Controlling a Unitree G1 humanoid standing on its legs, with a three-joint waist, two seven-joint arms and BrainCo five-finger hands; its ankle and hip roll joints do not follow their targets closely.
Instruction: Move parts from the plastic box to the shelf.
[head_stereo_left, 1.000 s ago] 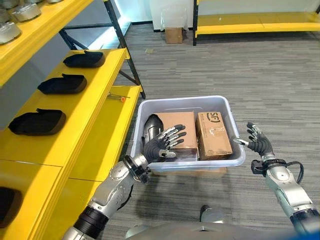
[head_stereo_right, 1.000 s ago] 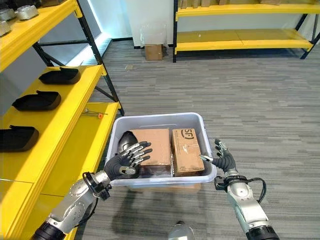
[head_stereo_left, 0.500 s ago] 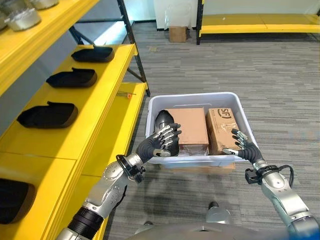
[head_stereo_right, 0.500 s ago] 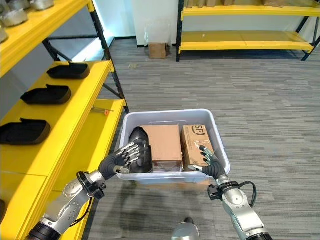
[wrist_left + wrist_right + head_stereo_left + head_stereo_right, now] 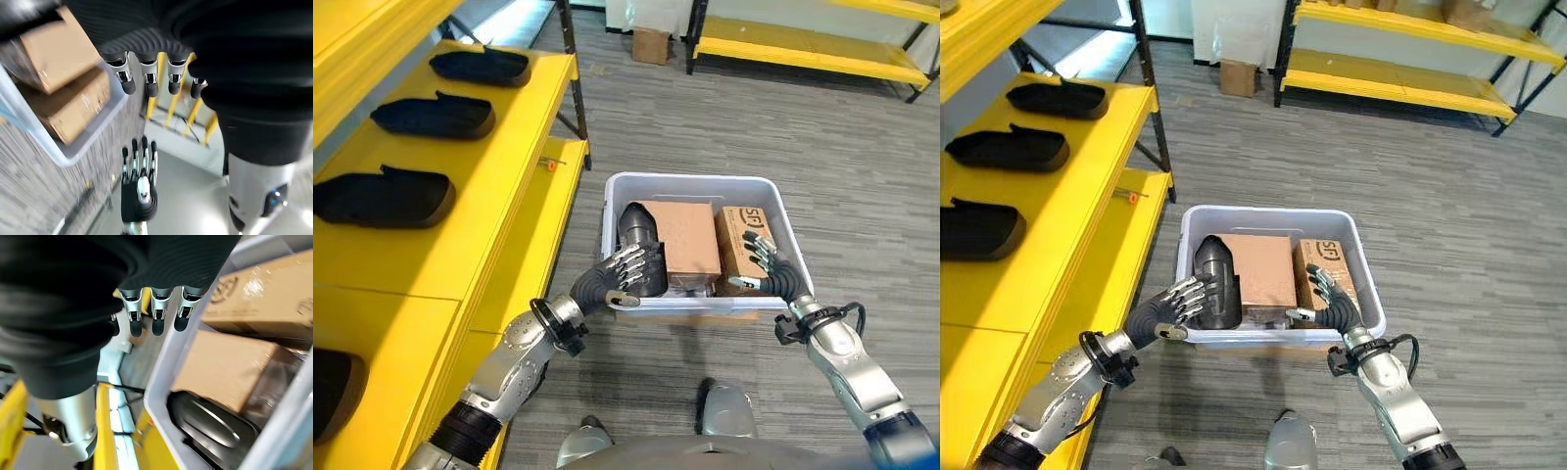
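Observation:
A pale plastic box (image 5: 690, 180) stands on a cardboard box beside the yellow shelf (image 5: 504, 166). Inside it, at its left end, a black moulded part (image 5: 639, 240) stands beside a large cardboard carton (image 5: 687, 235) and a smaller one (image 5: 742, 233). My left hand (image 5: 615, 278) is open at the box's near-left rim, with its fingertips against the black part. Over the near-right rim my right hand (image 5: 767, 269) is open, its straight fingers (image 5: 154, 313) above the smaller carton. The right wrist view shows the black part (image 5: 215, 428) past them.
Four black parts (image 5: 431, 116) lie in a row on the shelf's middle board. A small orange-tipped tool (image 5: 548, 164) lies on the lower board. A cardboard box (image 5: 653, 44) and another yellow rack (image 5: 803, 54) stand far back across the grey floor.
The camera has tilted and moved. My left hand has shifted left to the black part. My right hand has come in from outside the box to over its near-right rim.

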